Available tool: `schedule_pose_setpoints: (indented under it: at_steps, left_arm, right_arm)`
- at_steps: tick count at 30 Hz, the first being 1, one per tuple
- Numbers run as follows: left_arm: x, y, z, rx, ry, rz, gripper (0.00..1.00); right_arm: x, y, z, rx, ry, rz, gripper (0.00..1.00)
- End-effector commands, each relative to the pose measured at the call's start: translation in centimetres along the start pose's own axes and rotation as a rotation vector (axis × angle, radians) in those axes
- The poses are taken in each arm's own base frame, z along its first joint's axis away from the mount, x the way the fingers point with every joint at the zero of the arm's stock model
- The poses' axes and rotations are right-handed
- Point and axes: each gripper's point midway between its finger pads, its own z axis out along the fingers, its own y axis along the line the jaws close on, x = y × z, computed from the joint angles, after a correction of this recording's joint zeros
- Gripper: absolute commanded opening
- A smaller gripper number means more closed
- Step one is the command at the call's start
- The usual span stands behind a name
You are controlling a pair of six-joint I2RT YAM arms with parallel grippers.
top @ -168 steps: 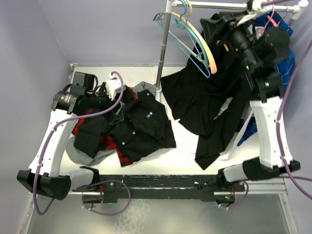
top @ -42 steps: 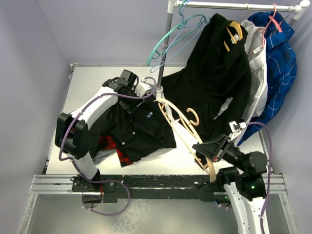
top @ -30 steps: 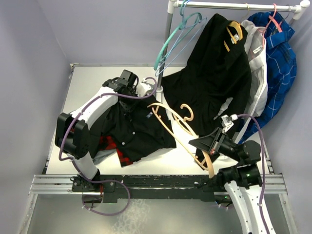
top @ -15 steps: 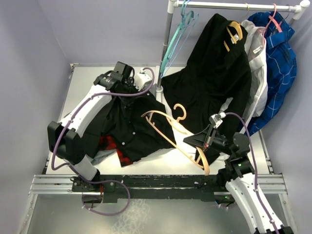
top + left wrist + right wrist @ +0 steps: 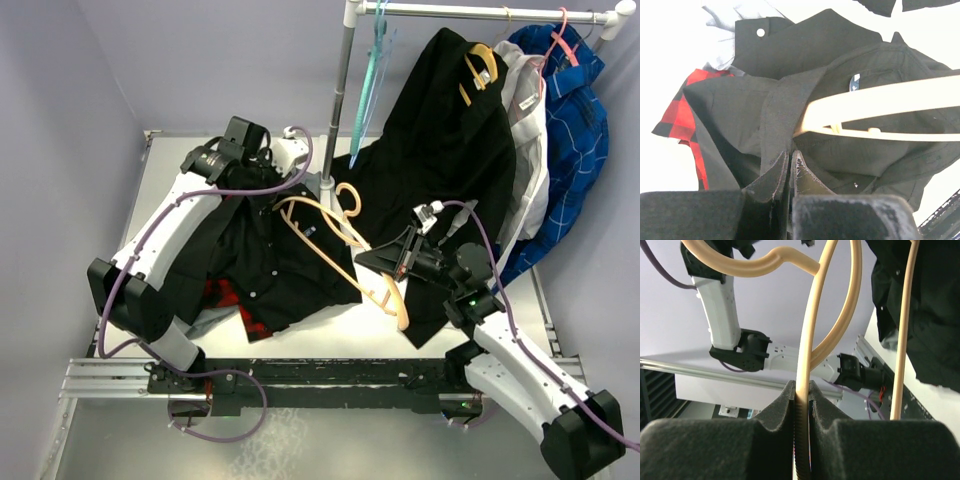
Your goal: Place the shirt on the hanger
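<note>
Shirt (image 5: 285,265) on white table (image 5: 335,322), lilac walls (image 5: 200,60); left jaws pinch shirt, right jaws clamp hanger (image 5: 802,375).

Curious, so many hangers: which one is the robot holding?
The tan wooden hanger in the right gripper; the teal hangers and the other tan one hang on the rail.

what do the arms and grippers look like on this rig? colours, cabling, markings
The left arm and right arm have white links and black joint housings, with a purple cable looping along each. The left gripper and right gripper have matte black wedge-shaped fingers, the left's scuffed pale at the tips. No markings are legible.
</note>
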Motion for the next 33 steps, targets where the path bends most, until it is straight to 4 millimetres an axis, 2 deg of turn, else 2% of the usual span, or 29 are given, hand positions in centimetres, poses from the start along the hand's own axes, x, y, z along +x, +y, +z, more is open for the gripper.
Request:
schedule_pose_setpoints:
  at_steps: [1,10,15,19,22,24,27,33]
  left_arm:
    - [-3.3,0.1,-3.3,-0.026,-0.13,0.003,0.0]
    - [-3.4,-0.1,-3.1,-0.013,-0.128,-0.004,0.0]
    - [-3.8,-0.3,-3.5,-0.002,-0.14,-0.006,0.0]
    - [-4.1,0.0,-3.8,-0.016,-0.149,-0.002,0.0]
    - [-4.1,0.1,-3.7,-0.022,-0.148,-0.001,0.0]
    - [-4.0,-0.3,-3.6,-0.001,-0.148,-0.001,0.0]
    - [-3.8,-1.5,-3.7,0.057,-0.153,-0.001,0.0]
    - [-2.2,-3.3,-3.8,0.129,-0.142,0.005,0.0]
  right_arm:
    - [-1.7,3.6,0.6,-0.159,-0.093,-0.121,0.0]
    - [-0.7,3.2,2.5,-0.205,-0.077,-0.093,0.0]
    - [-0.5,2.3,3.5,-0.199,-0.078,-0.07,0.0]
    - [0.6,1.9,4.6,-0.225,-0.054,-0.025,0.0]
    - [0.8,0.8,5.3,-0.203,-0.064,-0.01,0.0]
    - [0.7,0.3,5.6,-0.212,-0.075,-0.003,0.0]
    - [0.3,1.0,5.6,-0.275,-0.103,-0.017,0.0]
    - [-0.7,0.8,7.0,-0.301,-0.124,-0.034,0.0]
